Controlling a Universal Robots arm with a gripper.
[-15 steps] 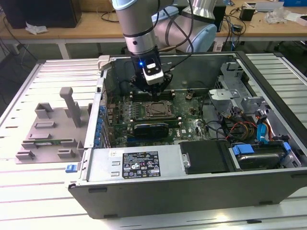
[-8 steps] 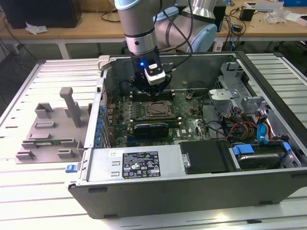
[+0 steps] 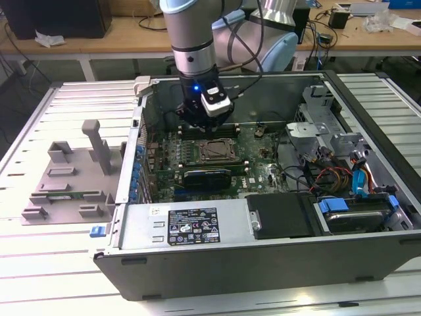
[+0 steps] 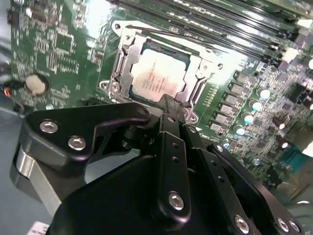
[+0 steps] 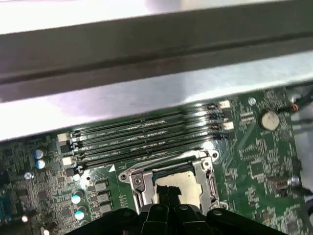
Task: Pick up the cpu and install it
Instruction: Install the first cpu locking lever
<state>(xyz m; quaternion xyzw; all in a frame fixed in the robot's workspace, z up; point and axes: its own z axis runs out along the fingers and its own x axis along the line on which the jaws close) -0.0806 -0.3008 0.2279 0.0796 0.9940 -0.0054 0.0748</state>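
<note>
The cpu already lies in its socket on the motherboard. The gripper hangs just above its near edge, fingers together and empty; the socket frame looks unlatched.

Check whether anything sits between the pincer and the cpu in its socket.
Nothing visible does. In the second wrist view the cpu lies bare in the socket frame, and the pincer hangs right at its edge.
</note>
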